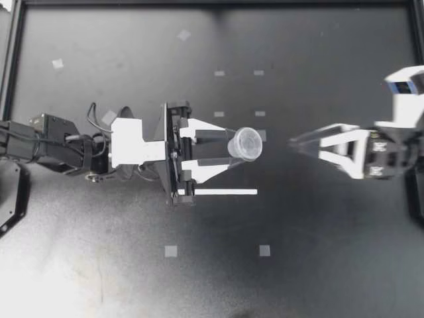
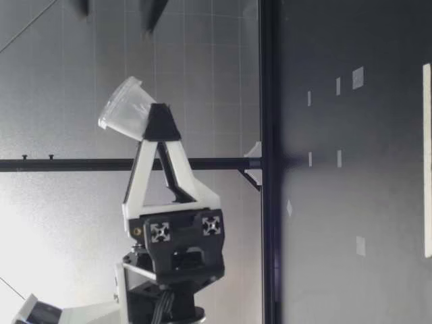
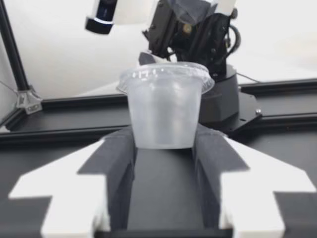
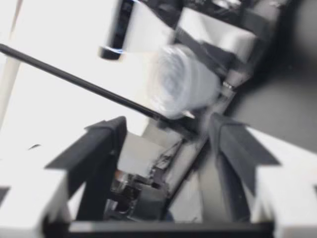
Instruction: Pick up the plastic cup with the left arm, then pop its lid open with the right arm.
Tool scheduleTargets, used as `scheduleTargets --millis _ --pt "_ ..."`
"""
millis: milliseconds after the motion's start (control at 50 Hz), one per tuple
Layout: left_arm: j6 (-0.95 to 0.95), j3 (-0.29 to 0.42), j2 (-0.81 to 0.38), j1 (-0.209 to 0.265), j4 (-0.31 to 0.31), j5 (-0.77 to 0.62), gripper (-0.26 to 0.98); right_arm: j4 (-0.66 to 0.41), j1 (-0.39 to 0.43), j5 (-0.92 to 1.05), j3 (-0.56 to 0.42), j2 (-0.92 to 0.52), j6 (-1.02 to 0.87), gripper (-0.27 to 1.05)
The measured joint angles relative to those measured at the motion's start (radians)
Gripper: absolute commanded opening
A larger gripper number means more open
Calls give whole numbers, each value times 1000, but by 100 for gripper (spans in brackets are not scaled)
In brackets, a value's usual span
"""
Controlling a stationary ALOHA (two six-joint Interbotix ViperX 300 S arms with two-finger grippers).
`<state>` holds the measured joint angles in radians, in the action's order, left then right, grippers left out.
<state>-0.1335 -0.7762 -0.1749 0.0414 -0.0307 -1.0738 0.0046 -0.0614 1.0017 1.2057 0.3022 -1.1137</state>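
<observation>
Dark matte table inside a black frame rail, pale wall behind in the low view. Left gripper is out over mid-table, clamped on the base of a small clear plastic cup. The left wrist view shows both pads pressed against its sides. The low view has the cup well above the table in the left gripper, tilted, rim up and toward the right arm. Looks lidded, but hard to be sure through clear plastic. Right gripper hangs near the cup, apart from it, fingers spread wide. Its wrist view is blurred but puts the cup ahead of the open gap, not between the fingers. So the grasp and lift are done, with no contact from the right side yet. A thin white strip lies on the table beside the left gripper as seen from above, plus a few small grey tape squares.
</observation>
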Motion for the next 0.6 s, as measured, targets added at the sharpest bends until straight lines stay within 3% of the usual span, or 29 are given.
scheduleTargets --millis 320,460,600 --pt "0 0 -2 -2 0 2 17 -32 0 170 -63 -198 -72 66" --pt "-2 0 -2 -2 -2 0 17 -52 -2 202 -94 -198 -69 66" --pt "-3 0 -3 -2 0 -3 17 -86 0 324 -100 -106 -44 66"
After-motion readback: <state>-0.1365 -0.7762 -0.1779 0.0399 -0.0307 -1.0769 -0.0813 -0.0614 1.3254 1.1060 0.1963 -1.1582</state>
